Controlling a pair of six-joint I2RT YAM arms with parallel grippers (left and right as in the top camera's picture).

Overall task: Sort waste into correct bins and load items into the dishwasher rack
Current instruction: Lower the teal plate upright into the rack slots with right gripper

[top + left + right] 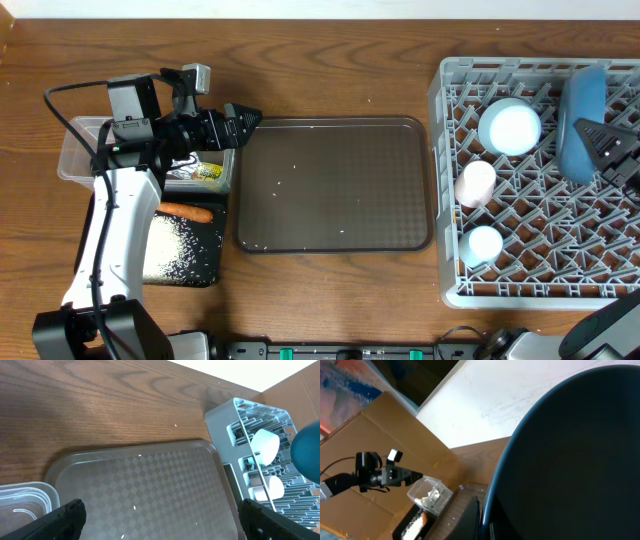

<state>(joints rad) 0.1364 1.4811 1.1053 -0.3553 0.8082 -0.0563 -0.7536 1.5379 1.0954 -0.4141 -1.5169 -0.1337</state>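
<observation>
Left claw (245, 128): gapes wide, grips nothing, hangs over the right end of the clear tub (78, 150), points toward the brown tray (335, 185).

Right claw (597, 138): pinched together on the blue plate (583, 95).

Blue plate: is held on edge above the pegs at the far right of the grey rack (449, 200).

White bowl (510, 127), pinkish cup (475, 183), light blue cup (485, 243): sit in a line down the rack's left part.

Carrot (185, 211) and rice (180, 250): lie on the black tray (212, 264), carrot at its far edge.

Yellow-green wrapper (207, 172): lies in the tub, just beside the left arm.

Brown tray: carries a few stray white grains.
</observation>
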